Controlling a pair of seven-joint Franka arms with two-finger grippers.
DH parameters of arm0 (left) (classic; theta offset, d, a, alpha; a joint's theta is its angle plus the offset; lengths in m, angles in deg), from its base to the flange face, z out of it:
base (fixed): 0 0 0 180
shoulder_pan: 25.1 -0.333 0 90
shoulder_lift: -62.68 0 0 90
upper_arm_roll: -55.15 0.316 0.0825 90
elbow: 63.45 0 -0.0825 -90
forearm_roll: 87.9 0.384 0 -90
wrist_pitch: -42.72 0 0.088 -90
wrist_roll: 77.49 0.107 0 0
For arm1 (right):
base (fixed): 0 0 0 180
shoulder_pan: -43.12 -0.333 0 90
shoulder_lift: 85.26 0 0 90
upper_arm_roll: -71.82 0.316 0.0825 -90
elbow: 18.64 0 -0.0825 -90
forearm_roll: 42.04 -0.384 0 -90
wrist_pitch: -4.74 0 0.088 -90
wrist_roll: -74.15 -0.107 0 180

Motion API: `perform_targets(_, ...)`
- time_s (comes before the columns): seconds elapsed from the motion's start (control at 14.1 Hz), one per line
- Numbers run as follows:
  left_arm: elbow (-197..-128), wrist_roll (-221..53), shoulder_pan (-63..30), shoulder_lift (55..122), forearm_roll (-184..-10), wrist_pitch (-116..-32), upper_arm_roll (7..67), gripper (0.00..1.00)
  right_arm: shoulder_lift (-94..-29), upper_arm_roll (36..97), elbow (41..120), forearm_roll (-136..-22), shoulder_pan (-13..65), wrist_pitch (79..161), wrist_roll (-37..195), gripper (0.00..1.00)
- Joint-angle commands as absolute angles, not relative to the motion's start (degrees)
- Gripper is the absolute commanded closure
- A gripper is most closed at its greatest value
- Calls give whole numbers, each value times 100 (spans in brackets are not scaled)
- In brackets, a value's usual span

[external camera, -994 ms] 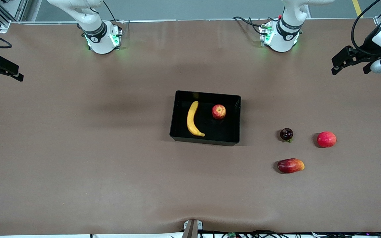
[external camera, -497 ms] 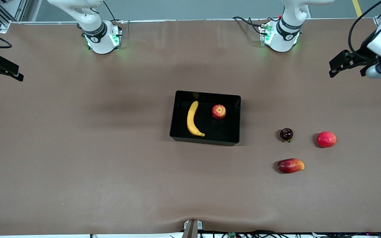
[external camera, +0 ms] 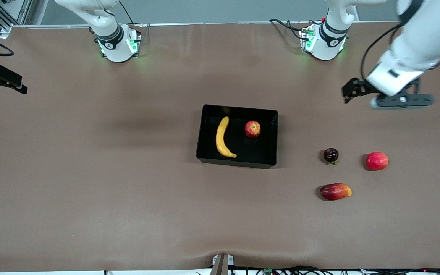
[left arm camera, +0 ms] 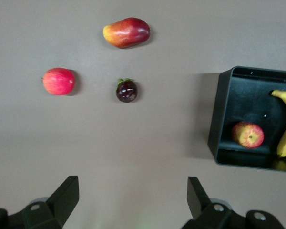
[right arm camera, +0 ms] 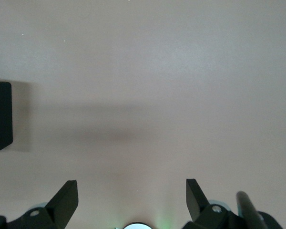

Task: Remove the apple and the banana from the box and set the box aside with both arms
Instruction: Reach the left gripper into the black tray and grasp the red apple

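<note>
The left tool hangs spread wide over the bench, right tool spread too, waiting. It might grab the apple in the box, not the plain red fruit.

The left arm enters at the upper right of the front view, wrist angled downward. The left gripper hangs in the air, fingers spread wide, holding nothing. The right arm waits; the right gripper sits at the frame's upper left edge, fingers apart, empty.
</note>
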State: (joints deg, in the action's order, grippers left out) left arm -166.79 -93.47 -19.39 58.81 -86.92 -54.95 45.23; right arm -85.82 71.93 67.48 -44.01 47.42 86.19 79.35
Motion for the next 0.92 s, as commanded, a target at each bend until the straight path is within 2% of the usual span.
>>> perform_targets(0.0,-16944,-9787,-1947,5995,-8649,-5800,4137,0,-8561,7261,6706,-4345,4840,8578,7969,0)
perform_targets(0.35,-17435,-11244,-1930,6504,-8631,-6879,3231,0,-8518,7261,6671,-4345,4849,8587,7960,0)
perform_targets(0.5,-17480,-12209,-1860,6925,-8623,-7214,2906,0,-8517,7261,6662,-4345,4848,8587,7960,0)
perform_targets(0.85,-17489,-13566,-1210,7901,-7877,-7812,2852,0,-8500,7261,6653,-4354,4848,8596,7960,0)
